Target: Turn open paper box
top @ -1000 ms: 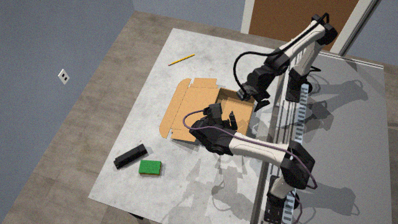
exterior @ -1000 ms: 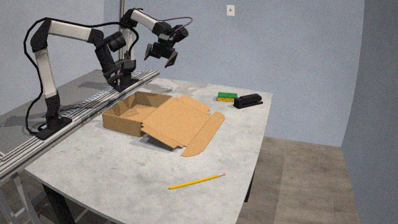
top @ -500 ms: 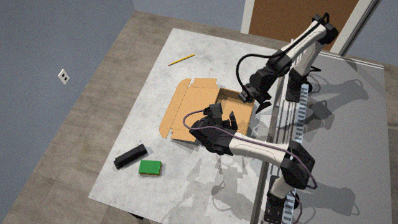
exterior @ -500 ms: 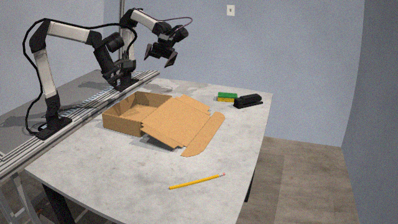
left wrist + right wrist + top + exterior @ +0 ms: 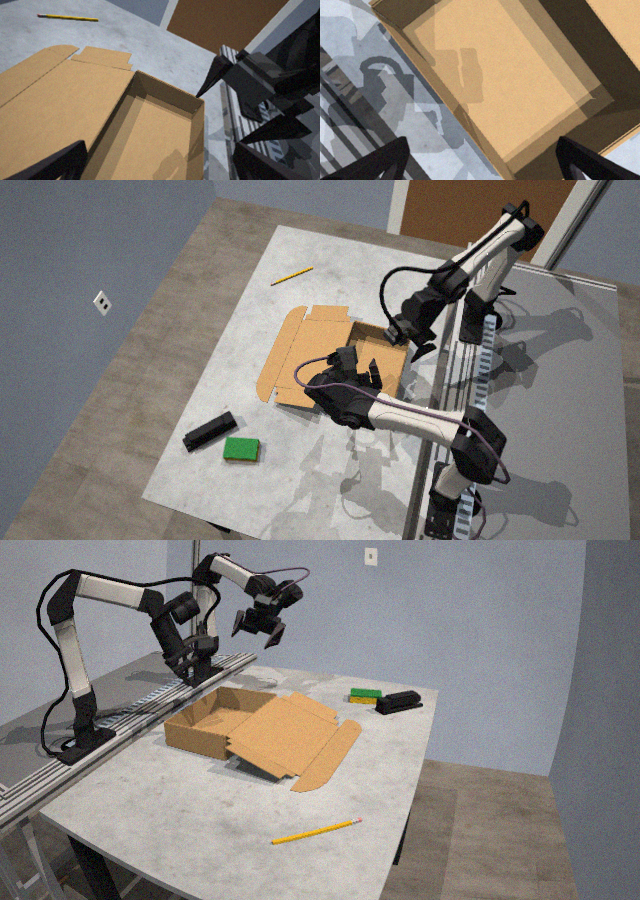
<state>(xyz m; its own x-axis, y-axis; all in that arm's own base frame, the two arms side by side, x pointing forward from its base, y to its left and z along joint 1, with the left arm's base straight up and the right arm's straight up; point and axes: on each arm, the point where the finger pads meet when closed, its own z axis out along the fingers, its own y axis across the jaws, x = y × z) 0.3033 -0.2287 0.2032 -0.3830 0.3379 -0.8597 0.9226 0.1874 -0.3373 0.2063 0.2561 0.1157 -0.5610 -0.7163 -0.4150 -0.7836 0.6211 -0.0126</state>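
Both grippers are hovering wide open over the paper box (image 5: 392, 355) (image 5: 196, 739) (image 5: 166, 128) (image 5: 509, 68).
The left gripper (image 5: 361, 367) (image 5: 251, 640) (image 5: 160, 148) and right gripper (image 5: 421, 347) (image 5: 187, 680) (image 5: 215, 119) (image 5: 482, 143) are holding nothing; the box is sitting near the robot's rail (image 5: 422, 460) (image 5: 30, 805), its lid (image 5: 320, 350) (image 5: 285, 735) (image 5: 68, 100) (image 5: 625, 16) spreading away behind it.

Top and exterior views sharing one tabletop (image 5: 295, 485) (image 5: 200, 810)

One pencil (image 5: 292, 276) (image 5: 317, 831) (image 5: 67, 18), one sponge (image 5: 241, 449) (image 5: 365, 696), one box (image 5: 320, 350) (image 5: 285, 735) (image 5: 92, 96) (image 5: 501, 68), two arms (image 5: 420, 420) (image 5: 112, 591) and apparently one stapler (image 5: 210, 431) (image 5: 399, 702).
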